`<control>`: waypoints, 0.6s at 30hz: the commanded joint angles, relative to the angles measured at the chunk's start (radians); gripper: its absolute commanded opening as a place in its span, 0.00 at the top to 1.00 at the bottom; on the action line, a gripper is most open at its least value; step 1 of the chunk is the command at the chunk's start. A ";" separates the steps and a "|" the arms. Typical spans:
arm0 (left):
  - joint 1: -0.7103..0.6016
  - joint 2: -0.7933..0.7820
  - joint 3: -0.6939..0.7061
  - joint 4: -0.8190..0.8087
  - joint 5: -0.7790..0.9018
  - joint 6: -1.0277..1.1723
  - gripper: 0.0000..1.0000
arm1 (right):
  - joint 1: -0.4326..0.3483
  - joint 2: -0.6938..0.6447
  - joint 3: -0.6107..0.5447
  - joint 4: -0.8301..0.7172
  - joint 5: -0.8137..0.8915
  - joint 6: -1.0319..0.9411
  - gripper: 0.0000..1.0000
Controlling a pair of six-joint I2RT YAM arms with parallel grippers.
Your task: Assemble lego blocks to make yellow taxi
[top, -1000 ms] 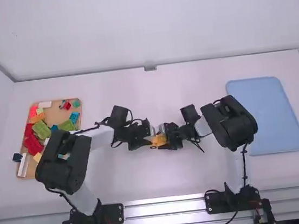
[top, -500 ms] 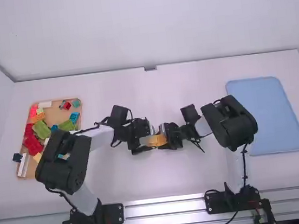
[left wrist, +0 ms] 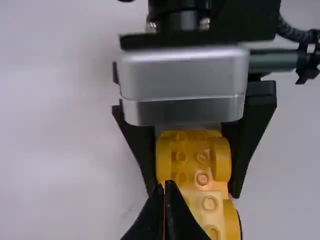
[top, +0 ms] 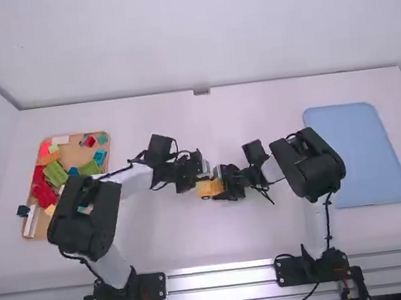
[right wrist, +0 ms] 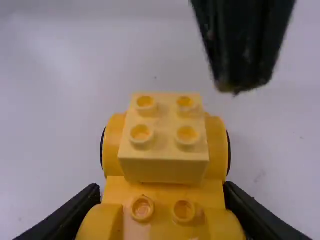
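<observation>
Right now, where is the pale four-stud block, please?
In the right wrist view, the block tops the yellow chassis at its far end, near the left gripper.

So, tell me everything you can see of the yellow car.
The yellow car is glossy, plastic-looking, with rounded fenders and round studs between them. Dark wheel edges show beside the fenders at one end, where a paler block sits on top, its four studs bare. It looks level. The right claw grips its other end from both sides; the left claw, shut, appears just clear of it. I can't tell whether it touches the table.
</observation>
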 commanded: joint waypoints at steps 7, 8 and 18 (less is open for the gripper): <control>0.005 0.055 -0.037 -0.006 0.057 -0.028 0.98 | 0.000 0.015 -0.006 -0.005 0.022 -0.009 0.49; 0.002 0.055 -0.037 -0.006 0.053 -0.030 0.98 | 0.000 0.015 -0.006 -0.005 0.023 -0.009 0.49; 0.007 0.103 -0.093 0.008 0.030 0.006 0.98 | 0.000 0.015 -0.005 -0.005 0.024 -0.009 0.49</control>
